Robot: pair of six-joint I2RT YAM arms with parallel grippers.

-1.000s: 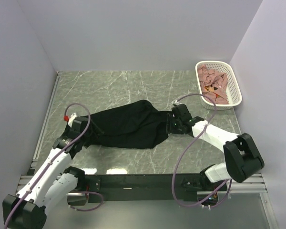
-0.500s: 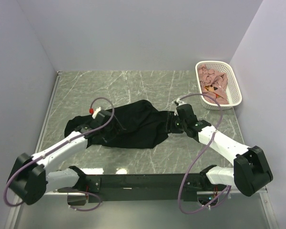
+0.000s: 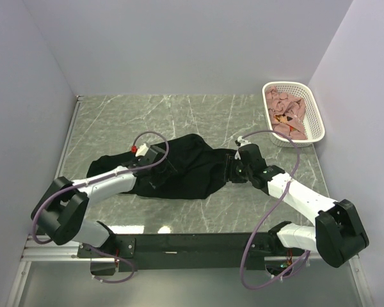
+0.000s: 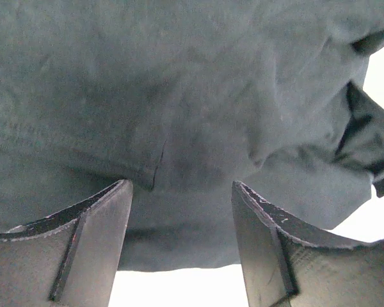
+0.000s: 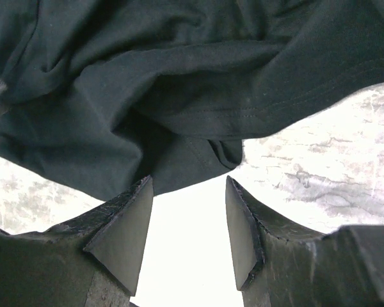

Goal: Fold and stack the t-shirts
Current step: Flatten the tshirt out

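- While its jaws stand parted with nothing pinched, the left gripper point(image 4: 180, 185) points into the black t-shirt point(image 4: 179, 96), which fills nearly all of the left wrist view above the tips.
- Its two dark fingers point(image 4: 96, 243) rise from the bottom corners of that frame. Wrinkled cloth sits just past the tips, and a bright gap shows low between them.
- The right gripper point(image 5: 189, 182) is also released, its jaws apart with only bright table surface in the gap.
- A stitched hem of the shirt hangs just beyond the right fingertips point(image 5: 121, 236), near them. Whether it touches them cannot be told.
- Folds of the shirt cover the upper half of the right wrist view, and marbled table shows at the right edge of the frame.
- From the top camera, the shirt lies bunched in a long dark heap across the middle of the frame, running from centre left to centre right.
- The left gripper is over the left part of the heap, and the right gripper is at the heap's right end.
- Both arms reach in from the bottom of the frame, each with a looped purple cable point(image 3: 269, 211) along it.
- The grey-green marbled table point(image 3: 179, 115) shows bare above the shirt.
- A white lattice basket point(image 3: 297, 141) stands in the upper right of the frame against the right wall point(image 3: 365, 77), well apart from the shirt.
- Crumpled pink cloth point(image 3: 287, 112) lies inside the basket.
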